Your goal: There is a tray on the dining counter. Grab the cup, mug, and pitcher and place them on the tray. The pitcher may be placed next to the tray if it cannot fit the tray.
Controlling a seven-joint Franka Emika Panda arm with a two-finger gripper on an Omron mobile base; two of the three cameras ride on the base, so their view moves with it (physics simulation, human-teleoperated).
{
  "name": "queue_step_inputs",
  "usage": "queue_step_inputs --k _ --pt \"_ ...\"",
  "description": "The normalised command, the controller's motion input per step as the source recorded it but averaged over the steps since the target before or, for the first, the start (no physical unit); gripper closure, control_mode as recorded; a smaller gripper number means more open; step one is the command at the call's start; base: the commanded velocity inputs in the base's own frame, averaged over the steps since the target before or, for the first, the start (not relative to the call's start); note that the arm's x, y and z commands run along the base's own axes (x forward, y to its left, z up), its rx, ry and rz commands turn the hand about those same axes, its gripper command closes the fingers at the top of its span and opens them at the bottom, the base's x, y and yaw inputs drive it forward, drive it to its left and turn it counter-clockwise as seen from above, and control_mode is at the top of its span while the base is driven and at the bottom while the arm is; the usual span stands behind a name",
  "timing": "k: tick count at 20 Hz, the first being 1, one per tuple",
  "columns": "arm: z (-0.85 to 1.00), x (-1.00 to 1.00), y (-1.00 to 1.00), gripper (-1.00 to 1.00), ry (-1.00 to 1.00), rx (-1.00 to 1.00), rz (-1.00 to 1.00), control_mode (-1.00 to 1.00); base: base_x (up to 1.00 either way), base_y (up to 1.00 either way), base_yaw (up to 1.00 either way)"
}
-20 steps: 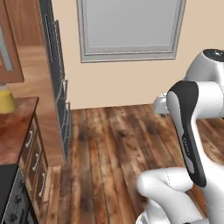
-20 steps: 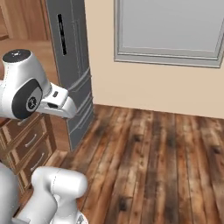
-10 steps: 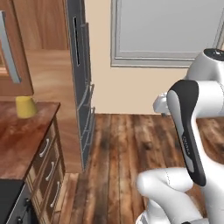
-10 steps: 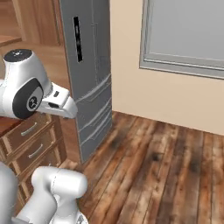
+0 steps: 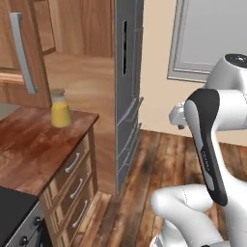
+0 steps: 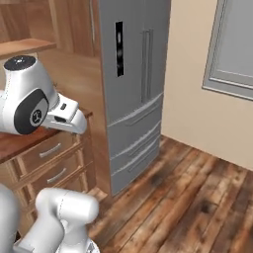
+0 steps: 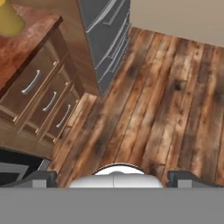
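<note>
The pitcher (image 5: 61, 110), clear glass with yellow-orange in its lower body, stands upright at the back of a narrow wood countertop (image 5: 34, 144) beside a black stovetop (image 5: 9, 207). In the hand view the pitcher (image 7: 9, 19) sits at the top left corner, far from my gripper (image 7: 114, 178). The gripper's two tips stand wide apart, open, with nothing between them, above the plank floor. From the left base view my gripper (image 5: 177, 116) hangs well to the right of the pitcher, past the fridge. The tray, dining counter, cup and mug are out of view.
A tall grey fridge (image 5: 126, 96) stands against the countertop's end. Below the counter are wooden drawers (image 5: 72, 178) with metal handles. Wood plank floor (image 6: 188, 197) spreads to the right toward a beige wall with a grey window (image 6: 234, 44).
The whole picture has shifted: the base has turned, so fridge, counter and pitcher have slid toward the middle of the views. The arm holds the same pose, gripper still open.
</note>
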Motion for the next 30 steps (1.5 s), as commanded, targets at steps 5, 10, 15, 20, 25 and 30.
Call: queue_step_inputs --k 5,10,15,20,25,30 --pt "0.0 0.0 0.0 -1.0 0.0 0.0 0.0 1.0 0.28 -0.63 0.54" --pt "0.0 0.0 0.0 -1.0 0.0 0.0 0.0 1.0 0.28 -0.58 0.56" --pt "0.0 0.0 0.0 -1.0 0.0 0.0 0.0 1.0 0.24 -0.55 0.58" --pt "0.0 0.0 0.0 -1.0 0.0 0.0 0.0 1.0 0.34 -0.46 0.57" --pt "0.0 0.0 0.0 -1.0 0.0 0.0 0.0 1.0 0.33 -0.45 0.56" --pt "0.0 0.0 0.0 -1.0 0.0 0.0 0.0 1.0 0.48 -0.35 0.5"
